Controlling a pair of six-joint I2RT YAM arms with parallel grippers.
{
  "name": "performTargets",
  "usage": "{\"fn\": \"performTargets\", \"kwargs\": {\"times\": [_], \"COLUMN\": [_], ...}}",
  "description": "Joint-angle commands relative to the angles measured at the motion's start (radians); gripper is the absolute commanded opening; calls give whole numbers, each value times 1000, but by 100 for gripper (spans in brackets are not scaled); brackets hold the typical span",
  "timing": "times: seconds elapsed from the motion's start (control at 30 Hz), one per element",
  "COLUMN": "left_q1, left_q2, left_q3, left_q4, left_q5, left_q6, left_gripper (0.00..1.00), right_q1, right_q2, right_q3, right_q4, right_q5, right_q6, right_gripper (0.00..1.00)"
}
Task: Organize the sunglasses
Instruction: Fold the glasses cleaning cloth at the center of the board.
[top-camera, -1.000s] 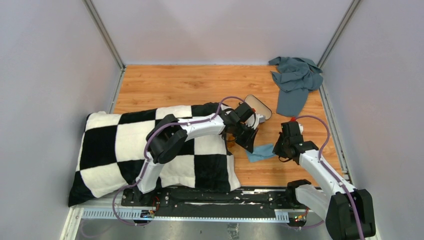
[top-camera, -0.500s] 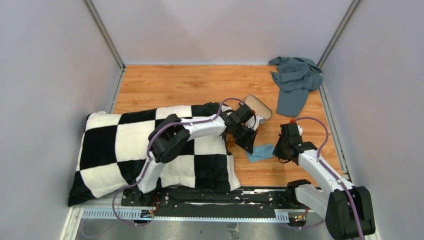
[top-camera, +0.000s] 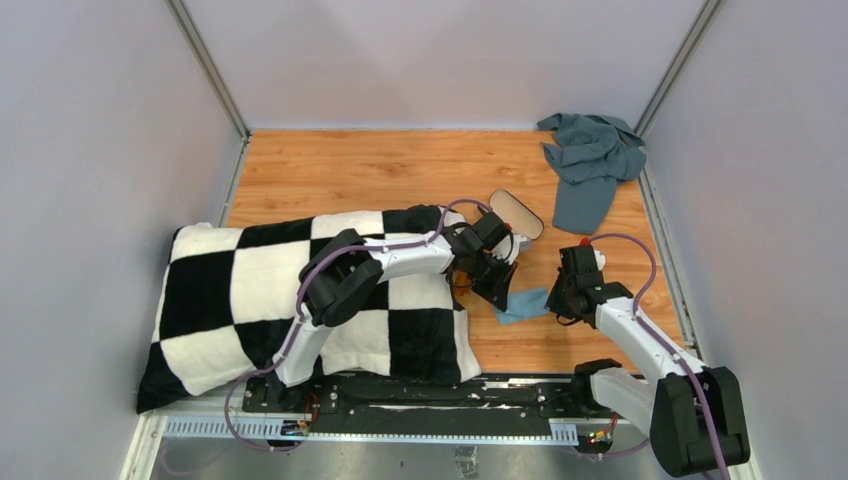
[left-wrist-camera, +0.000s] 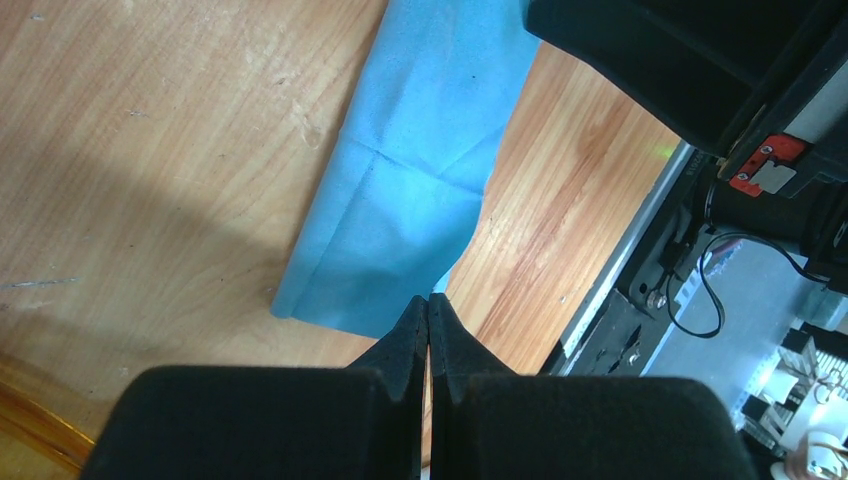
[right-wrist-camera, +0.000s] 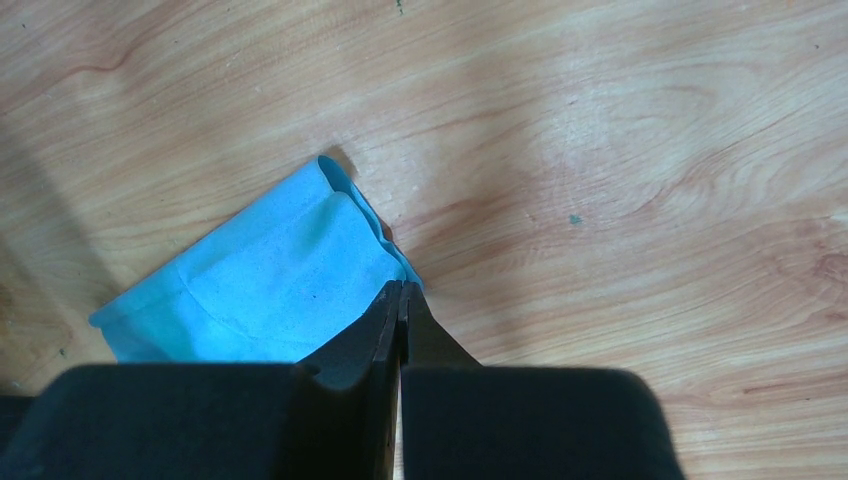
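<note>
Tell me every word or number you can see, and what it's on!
No words or numbers can be read anywhere.
Small red tag with a white patch on the black robot part: too small and blurred to read.
Light-blue square cloth, orange wooden tabletop, black-and-white checkered blanket: no print.

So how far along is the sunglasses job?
Done: the blue cloth is folded over; the case lies open, showing bare lining. In hand: left tool and right tool, both shut, sit at edges of the blue cloth; whether they pinch it, I can't tell. The sunglasses lie on the table beside the left tool, unheld. Left: likely glasses into the case, then close it.
</note>
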Motion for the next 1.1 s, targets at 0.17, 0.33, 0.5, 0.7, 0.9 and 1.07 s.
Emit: {"fn": "performTargets", "kwargs": {"times": [0.17, 0.33, 0.5, 0.7, 0.9, 1.07], "left_q1": [-11, -16, -21, -29, -28, 0], "left_q2": [16, 18, 13, -20, -108, -131], "left_q3": [-15, -28, -39, -40, -36, -67], "left_q4": [19, 23, 16, -16, -54, 60], "left_q5": [7, 4, -14, -38, -101, -81], "left_q6": [-3, 0, 7, 22, 17, -72], "left_gripper": [0, 0, 5, 31, 41, 32], "right_q1": [-16, -16, -16, -16, -16, -16], "right_q2": [3, 8, 17, 13, -92, -87], "right_q3": [10, 13, 6, 15, 37, 73], "right_q4": [0, 4, 10, 11, 9, 43], "right_q5": [37, 45, 42, 18, -20, -78], "right_q6": [17, 17, 21, 8, -5, -35], "right_gripper": [0, 0, 0, 10, 45, 33]}}
